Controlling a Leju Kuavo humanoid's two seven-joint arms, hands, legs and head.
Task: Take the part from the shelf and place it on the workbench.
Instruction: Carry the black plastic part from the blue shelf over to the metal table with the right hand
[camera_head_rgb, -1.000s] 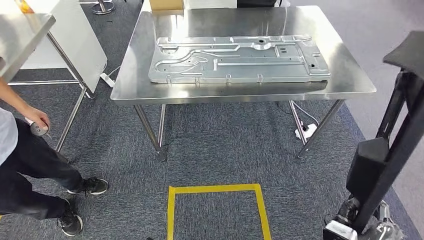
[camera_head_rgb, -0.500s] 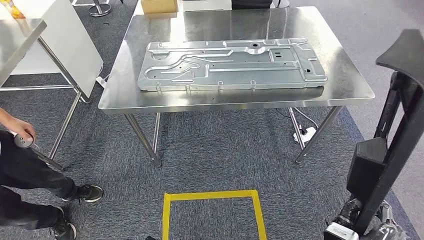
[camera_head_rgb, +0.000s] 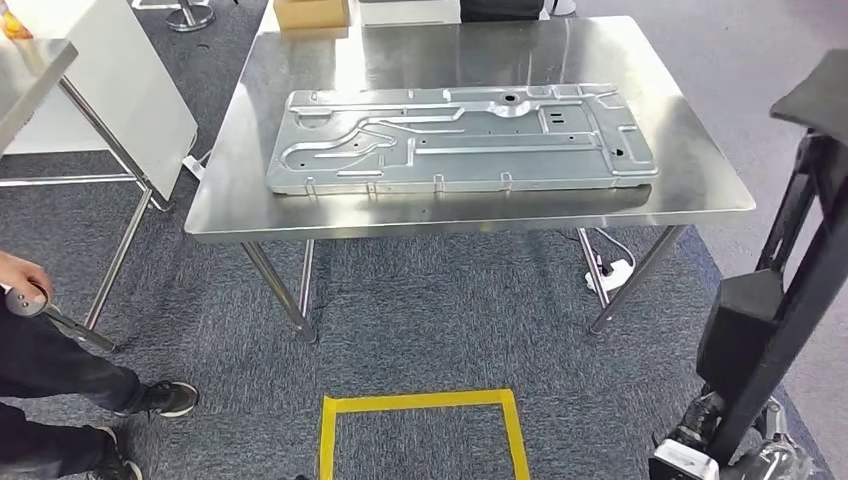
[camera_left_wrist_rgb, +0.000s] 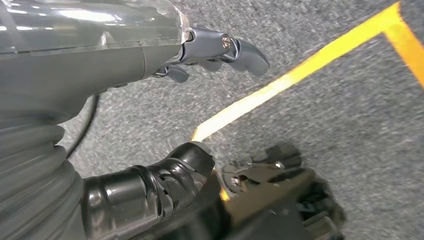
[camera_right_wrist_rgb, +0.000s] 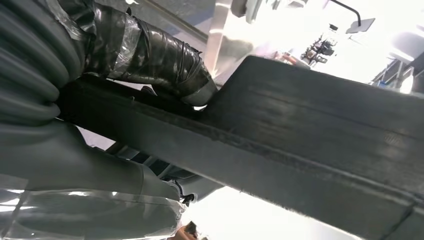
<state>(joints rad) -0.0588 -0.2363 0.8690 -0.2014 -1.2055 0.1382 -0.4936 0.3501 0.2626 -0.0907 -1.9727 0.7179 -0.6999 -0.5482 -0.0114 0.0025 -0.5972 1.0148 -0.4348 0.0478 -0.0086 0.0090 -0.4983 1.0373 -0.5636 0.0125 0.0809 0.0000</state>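
Observation:
The part is a long black angular piece (camera_head_rgb: 790, 260) that rises along the right edge of the head view. My right hand (camera_head_rgb: 700, 445) holds it from low down. In the right wrist view its taped thumb (camera_right_wrist_rgb: 165, 60) presses on the part's flat black face (camera_right_wrist_rgb: 310, 130). The steel workbench (camera_head_rgb: 400, 60) stands ahead, with a large stamped metal panel (camera_head_rgb: 460, 140) lying flat on it. My left hand (camera_left_wrist_rgb: 210, 50) hangs over the grey carpet, fingers loosely apart and holding nothing.
A person (camera_head_rgb: 40, 360) stands at the left with a small controller (camera_head_rgb: 25, 298) in one hand. Behind them are a second steel table (camera_head_rgb: 30, 75) and a leaning white board (camera_head_rgb: 120, 90). A yellow tape square (camera_head_rgb: 420, 420) marks the floor; a power strip (camera_head_rgb: 610, 268) lies under the bench.
The whole picture has shifted: the camera moved, bringing the workbench lower and nearer in view and the person further toward the left edge. The black part stays in my right hand.

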